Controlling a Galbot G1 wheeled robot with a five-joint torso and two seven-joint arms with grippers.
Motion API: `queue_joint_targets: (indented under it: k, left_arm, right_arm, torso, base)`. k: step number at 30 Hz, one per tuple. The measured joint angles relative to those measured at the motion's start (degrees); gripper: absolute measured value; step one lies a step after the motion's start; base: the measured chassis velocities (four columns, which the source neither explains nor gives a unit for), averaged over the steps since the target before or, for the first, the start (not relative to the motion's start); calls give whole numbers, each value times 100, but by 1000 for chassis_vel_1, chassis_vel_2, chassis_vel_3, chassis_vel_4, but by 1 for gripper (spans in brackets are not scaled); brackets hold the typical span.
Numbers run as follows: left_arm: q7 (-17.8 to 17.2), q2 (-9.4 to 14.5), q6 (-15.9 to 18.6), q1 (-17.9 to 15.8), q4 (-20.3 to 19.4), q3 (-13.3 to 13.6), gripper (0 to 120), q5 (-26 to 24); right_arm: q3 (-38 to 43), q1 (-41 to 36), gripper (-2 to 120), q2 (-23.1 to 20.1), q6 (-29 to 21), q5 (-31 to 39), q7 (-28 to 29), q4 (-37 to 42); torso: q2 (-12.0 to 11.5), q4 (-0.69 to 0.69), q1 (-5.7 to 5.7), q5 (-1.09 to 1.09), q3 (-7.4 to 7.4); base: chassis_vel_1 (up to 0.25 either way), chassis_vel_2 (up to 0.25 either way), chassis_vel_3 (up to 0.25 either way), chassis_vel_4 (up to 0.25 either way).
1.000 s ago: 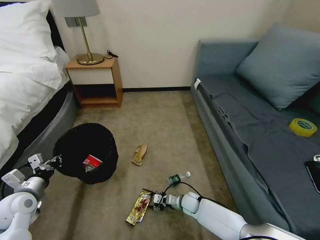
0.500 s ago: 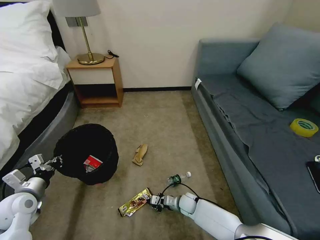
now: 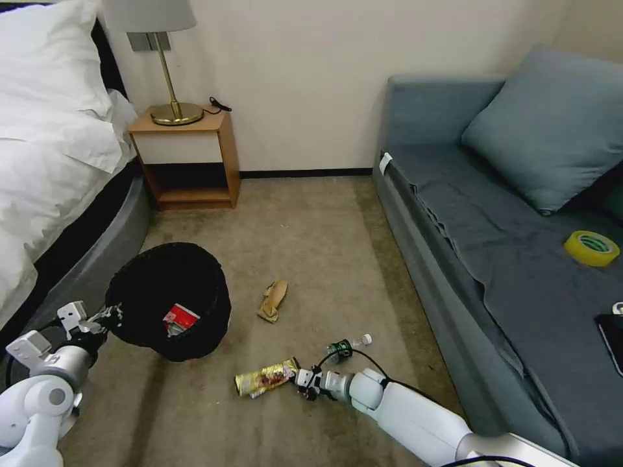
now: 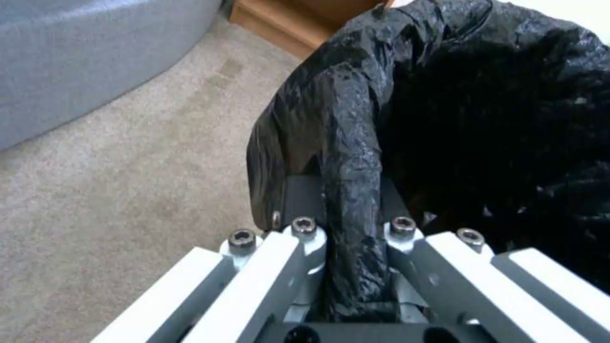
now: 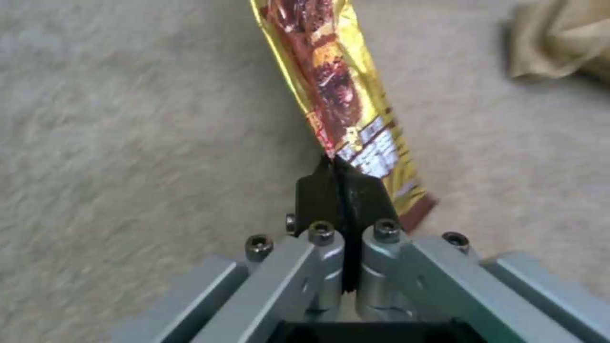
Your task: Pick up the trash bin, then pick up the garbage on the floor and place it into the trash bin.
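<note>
Head view, right end effector (image 3: 302, 383) pinching yellow-brown snack wrapper (image 3: 265, 378), left end effector (image 3: 107, 318) clamped on trash bin (image 3: 168, 299) rim

A carpeted bedroom, hotel-like: a bed with white linen (image 3: 45, 149), a wooden nightstand (image 3: 185, 159) carrying a brass lamp (image 3: 170, 78), and a grey-blue sofa (image 3: 506, 240) with cushion.

One trash bin (image 3: 170, 299), four garbage pieces (image 3: 266, 379)

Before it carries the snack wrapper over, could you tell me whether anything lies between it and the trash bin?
Nothing visible does: bare carpet separates the snack wrapper, pinched in the right gripper, from the trash bin held by the left gripper.
</note>
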Motion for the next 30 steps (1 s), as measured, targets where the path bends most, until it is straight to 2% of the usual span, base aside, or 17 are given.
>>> queue_joint_targets:
  k: [7,11,12,18,19,26,30]
  left_arm:
    - [0,21,0,-16,10,19,4,25]
    - [0,21,0,-16,10,19,4,25]
    - [0,44,-4,-24,27,25,4,40]
    - [-5,75,-33,-70,62,32,4,58]
    - [-11,86,-39,-87,71,42,4,65]
    - [-11,103,-47,-121,139,98,4,96]
    - [-5,74,-38,-184,211,420,4,141]
  right_arm:
    - [183,48,0,-277,-123,203,124,420]
    - [183,48,0,-277,-123,203,124,420]
    - [371,72,0,-556,-248,382,222,771]
    - [720,99,0,-1040,-471,689,367,1365]
    - [911,95,0,-1243,-550,810,420,1647]
    - [1224,67,0,-1544,-704,1067,523,2171]
    - [1716,84,0,-1897,-1022,1623,714,3087]
  torso:
    - [0,0,0,1,0]
    - [0,0,0,1,0]
    - [0,0,0,2,0]
    - [0,-1,0,2,0]
    - [0,-1,0,1,0]
    - [0,0,0,2,0]
    - [1,0,0,2,-1]
  base:
    - [0,0,0,0]
    - [0,0,0,0]
    - [0,0,0,0]
    - [0,0,0,0]
    - [0,0,0,0]
    - [0,0,0,0]
    - [0,0,0,0]
